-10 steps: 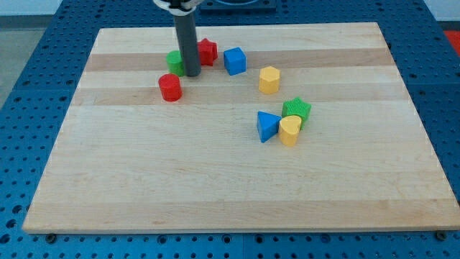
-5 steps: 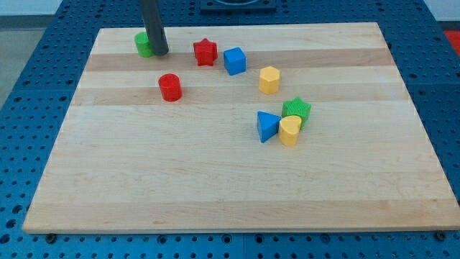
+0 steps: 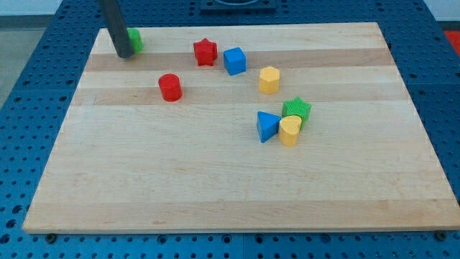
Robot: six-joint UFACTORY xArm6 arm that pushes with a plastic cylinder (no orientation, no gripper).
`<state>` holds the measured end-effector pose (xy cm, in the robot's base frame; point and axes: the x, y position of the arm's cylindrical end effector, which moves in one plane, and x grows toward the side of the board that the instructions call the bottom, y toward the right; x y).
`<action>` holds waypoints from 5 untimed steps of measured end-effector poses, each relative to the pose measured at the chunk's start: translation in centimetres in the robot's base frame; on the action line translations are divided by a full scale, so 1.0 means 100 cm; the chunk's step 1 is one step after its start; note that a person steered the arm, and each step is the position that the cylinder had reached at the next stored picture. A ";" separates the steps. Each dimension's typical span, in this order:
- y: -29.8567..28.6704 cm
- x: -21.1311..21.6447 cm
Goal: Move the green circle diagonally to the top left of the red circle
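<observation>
The green circle (image 3: 134,39) sits near the board's top left corner, partly hidden behind my rod. My tip (image 3: 123,55) rests on the board just left of and below the green circle, touching or very close to it. The red circle (image 3: 170,87) lies lower and to the right, well apart from both.
A red star (image 3: 205,52) and a blue cube (image 3: 234,61) sit right of the red circle's top. A yellow hexagon (image 3: 269,79) lies further right. A blue triangle (image 3: 267,126), a green star (image 3: 297,110) and a yellow block (image 3: 290,131) cluster at mid right. The wooden board (image 3: 230,187) has its top left edge close by.
My tip has moved left and up across the board's top. The green circle went from beside the red star to near the top left corner. The other blocks have not moved.
</observation>
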<state>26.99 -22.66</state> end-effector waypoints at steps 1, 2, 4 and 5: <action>0.000 -0.001; 0.000 -0.012; 0.000 -0.015; 0.000 -0.007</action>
<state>26.26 -22.67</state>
